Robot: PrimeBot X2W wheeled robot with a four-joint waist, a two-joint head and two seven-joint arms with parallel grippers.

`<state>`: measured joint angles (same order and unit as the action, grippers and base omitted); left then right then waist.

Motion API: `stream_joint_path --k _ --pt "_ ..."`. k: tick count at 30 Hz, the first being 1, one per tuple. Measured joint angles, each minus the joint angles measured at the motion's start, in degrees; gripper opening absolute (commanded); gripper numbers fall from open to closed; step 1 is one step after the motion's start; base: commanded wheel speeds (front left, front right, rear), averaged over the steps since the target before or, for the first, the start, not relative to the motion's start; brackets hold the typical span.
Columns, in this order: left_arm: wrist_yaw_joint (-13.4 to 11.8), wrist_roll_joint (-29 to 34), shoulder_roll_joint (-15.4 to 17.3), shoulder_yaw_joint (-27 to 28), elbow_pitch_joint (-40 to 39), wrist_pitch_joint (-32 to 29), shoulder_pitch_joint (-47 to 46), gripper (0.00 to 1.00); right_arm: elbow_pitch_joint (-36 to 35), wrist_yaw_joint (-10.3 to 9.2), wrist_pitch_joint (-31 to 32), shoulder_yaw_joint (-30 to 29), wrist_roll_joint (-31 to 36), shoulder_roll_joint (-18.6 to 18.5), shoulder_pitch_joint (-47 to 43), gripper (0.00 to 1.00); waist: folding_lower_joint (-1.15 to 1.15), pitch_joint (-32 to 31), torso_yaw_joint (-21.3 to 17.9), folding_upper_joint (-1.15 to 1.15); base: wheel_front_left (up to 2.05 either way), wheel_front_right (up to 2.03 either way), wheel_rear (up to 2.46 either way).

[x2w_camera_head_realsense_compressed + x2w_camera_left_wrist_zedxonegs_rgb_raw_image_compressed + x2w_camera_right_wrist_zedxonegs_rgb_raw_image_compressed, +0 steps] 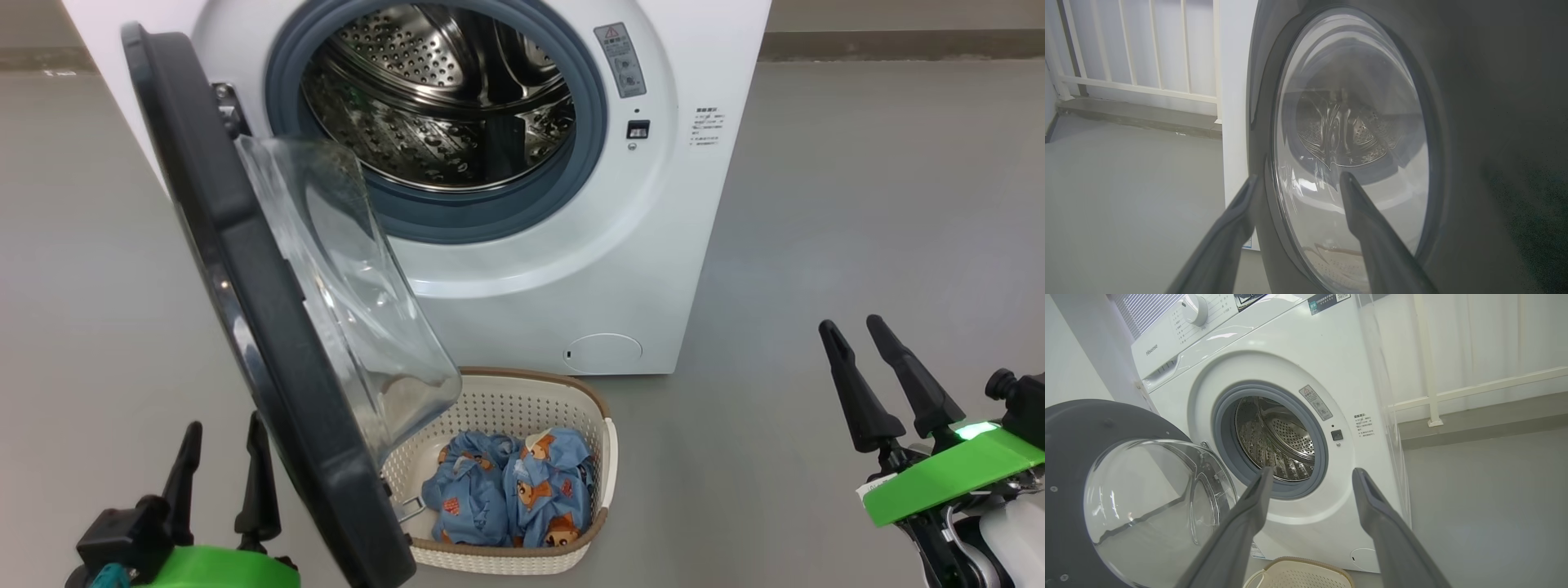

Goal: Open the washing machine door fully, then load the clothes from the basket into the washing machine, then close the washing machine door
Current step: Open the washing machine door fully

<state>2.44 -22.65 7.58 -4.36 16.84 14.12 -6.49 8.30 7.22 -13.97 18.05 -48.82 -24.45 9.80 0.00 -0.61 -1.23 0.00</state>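
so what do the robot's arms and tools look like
The left tool and right tool each have two long tapering black fingers on a bright green wrist shell. The right shell carries a glowing green light and a small white label, beside a pale forearm.

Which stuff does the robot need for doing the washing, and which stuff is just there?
Needed: big white washing machine; its round black-rimmed glass door; cream perforated basket; blue bear-print clothes.
Just there: white railing; grey floor.
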Motion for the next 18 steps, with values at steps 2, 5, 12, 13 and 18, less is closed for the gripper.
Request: stream_joint_path --k 2,5,12,13,18 --pt "-0.05 -0.11 0.04 0.09 -0.41 0.00 0.63 1.00 1.22 0.00 -0.31 -0.69 2.22 0.51 -0.08 1.00 0.00 0.14 -0.25 0.00 0.00 0.00 0.00" --pt "-0.55 -0.35 0.09 0.22 -1.02 0.00 0.92 1.00 1.60 0.00 -0.33 -2.72 5.68 1.78 -0.09 1.00 0.00 0.46 -0.54 0.00 0.00 0.00 0.00" --pt "-0.98 -0.42 0.02 -0.02 -2.02 0.00 0.92 1.00 2.45 0.00 -0.34 -5.86 13.43 4.33 -0.98 1.00 0.00 0.90 -0.71 0.00 0.00 0.00 0.00" --pt "-0.99 -0.42 0.02 -0.04 -2.08 0.00 0.93 1.00 2.74 0.00 -0.34 -6.30 14.30 4.61 -1.17 1.00 0.00 0.91 -0.71 0.00 0.00 0.00 0.00" --pt "-0.99 -0.51 0.04 -0.18 -2.16 0.00 0.95 1.00 4.50 0.00 -0.34 -7.14 17.16 5.56 -1.36 1.00 0.00 0.84 -0.64 0.00 0.00 0.00 0.00"
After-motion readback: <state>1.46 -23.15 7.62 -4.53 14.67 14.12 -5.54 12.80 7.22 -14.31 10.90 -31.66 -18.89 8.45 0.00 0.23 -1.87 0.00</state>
